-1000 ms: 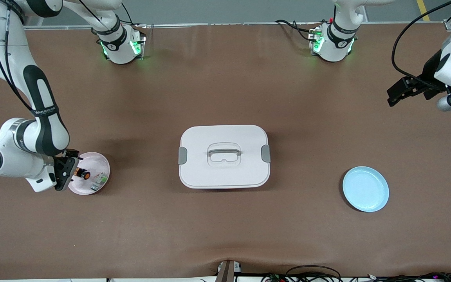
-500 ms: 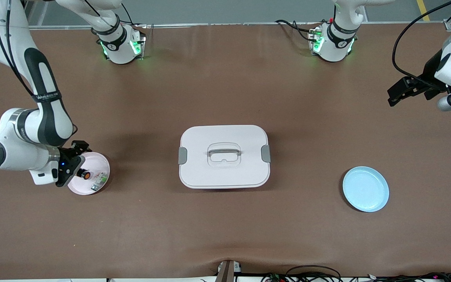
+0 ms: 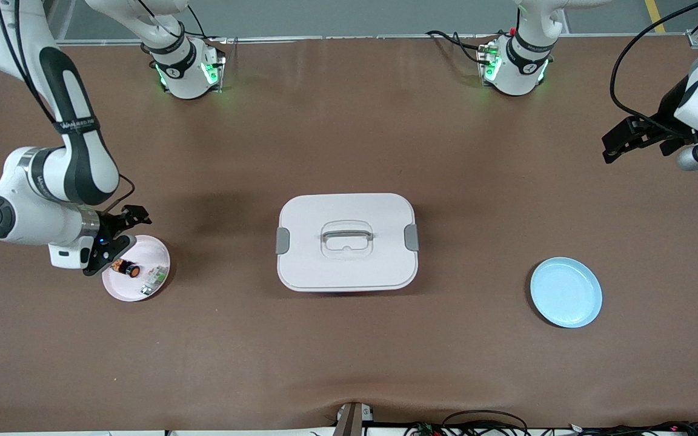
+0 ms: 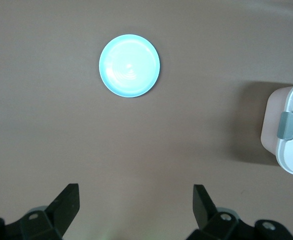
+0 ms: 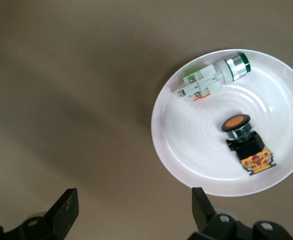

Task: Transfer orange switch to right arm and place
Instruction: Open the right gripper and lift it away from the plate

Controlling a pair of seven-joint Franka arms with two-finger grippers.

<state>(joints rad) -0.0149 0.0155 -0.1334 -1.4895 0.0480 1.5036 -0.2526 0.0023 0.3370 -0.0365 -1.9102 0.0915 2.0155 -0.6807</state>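
My right gripper hangs over the table at the right arm's end, just above the edge of the pink plate. Its fingers stand wide apart and there is nothing between them.

The orange switch lies on its side in the pink plate. In my right wrist view I see its round orange end and its black body. It touches no finger. A small green-and-white part lies in the same plate, near the switch but apart from it, and nearer to the front camera.

My left gripper waits up in the air over the bare table at the left arm's end. Its fingers are wide apart too and hold nothing. From the front it looks dark and small, so I go mostly by the wrist view here.

A white box with a lid and a grey handle sits in the middle of the table. A light blue plate sits toward the left arm's end, with nothing on it.
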